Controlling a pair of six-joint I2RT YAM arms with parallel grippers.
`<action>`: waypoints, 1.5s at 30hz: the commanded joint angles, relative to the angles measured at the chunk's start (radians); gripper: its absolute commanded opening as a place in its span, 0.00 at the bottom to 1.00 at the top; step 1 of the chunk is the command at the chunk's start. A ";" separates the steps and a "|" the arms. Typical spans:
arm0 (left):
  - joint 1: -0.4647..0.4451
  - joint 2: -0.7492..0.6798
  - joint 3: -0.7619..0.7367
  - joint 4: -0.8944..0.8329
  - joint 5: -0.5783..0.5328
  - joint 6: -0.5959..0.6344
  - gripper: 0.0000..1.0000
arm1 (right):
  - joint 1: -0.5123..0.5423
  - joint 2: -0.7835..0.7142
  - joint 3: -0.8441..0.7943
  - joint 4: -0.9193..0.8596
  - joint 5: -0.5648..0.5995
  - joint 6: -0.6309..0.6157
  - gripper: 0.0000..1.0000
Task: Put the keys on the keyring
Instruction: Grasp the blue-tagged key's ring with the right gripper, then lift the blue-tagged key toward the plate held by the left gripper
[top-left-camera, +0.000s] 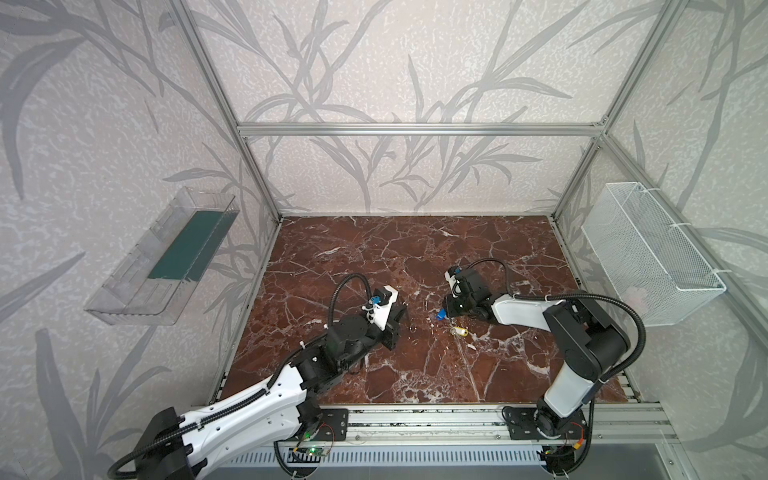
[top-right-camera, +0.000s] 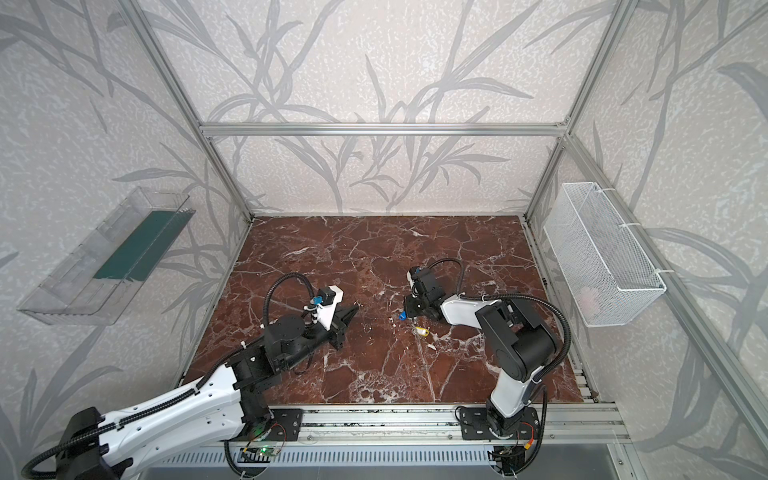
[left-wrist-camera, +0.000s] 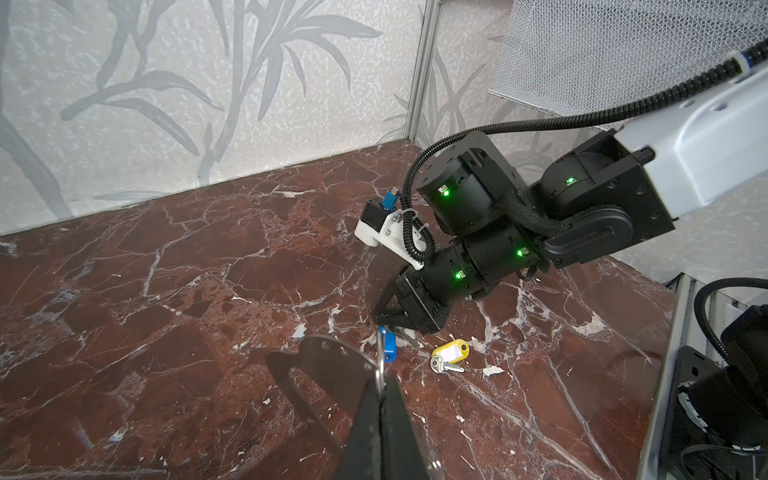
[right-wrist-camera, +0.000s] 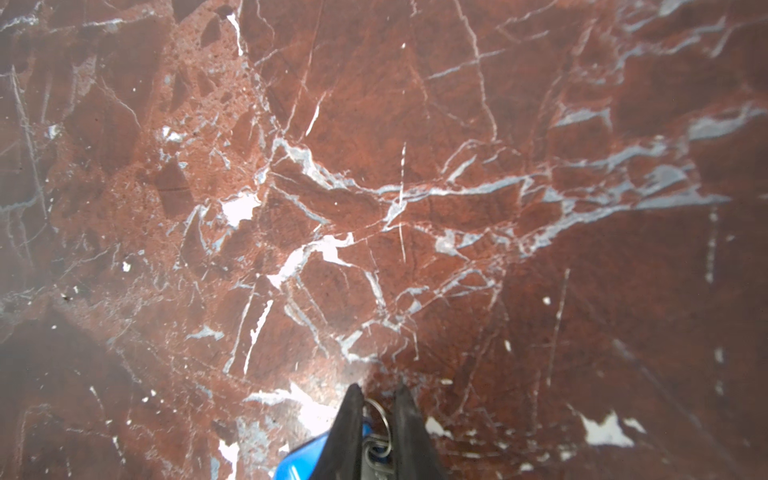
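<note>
In the left wrist view my left gripper (left-wrist-camera: 381, 384) is shut on the keyring (left-wrist-camera: 328, 365), a thin wire ring in the jaws. It hovers low over the table, left of centre in both top views (top-left-camera: 404, 311) (top-right-camera: 355, 309). My right gripper (top-left-camera: 445, 311) (right-wrist-camera: 378, 395) is shut on the blue key (left-wrist-camera: 388, 350) (right-wrist-camera: 307, 461). Its metal head and small split ring sit between the fingers, and the blue tag hangs beside them. The yellow key (top-left-camera: 459, 331) (top-right-camera: 422, 331) (left-wrist-camera: 449, 353) lies flat on the table just in front of the right gripper.
The red marble table (top-left-camera: 374, 257) is walled on three sides by an aluminium frame. A white wire basket (top-left-camera: 652, 253) hangs on the right wall and a clear plastic tray (top-left-camera: 166, 257) on the left. A metal rail (top-left-camera: 415, 424) runs along the front edge.
</note>
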 joint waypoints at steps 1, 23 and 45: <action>0.003 -0.013 -0.009 0.017 -0.006 -0.020 0.00 | -0.004 0.001 -0.015 -0.001 -0.018 0.006 0.15; 0.003 0.052 0.025 0.031 0.038 -0.001 0.00 | -0.004 -0.385 -0.056 -0.066 -0.117 -0.132 0.00; 0.000 0.192 0.119 0.065 0.099 0.024 0.00 | 0.073 -0.719 -0.067 -0.112 -0.421 -0.246 0.00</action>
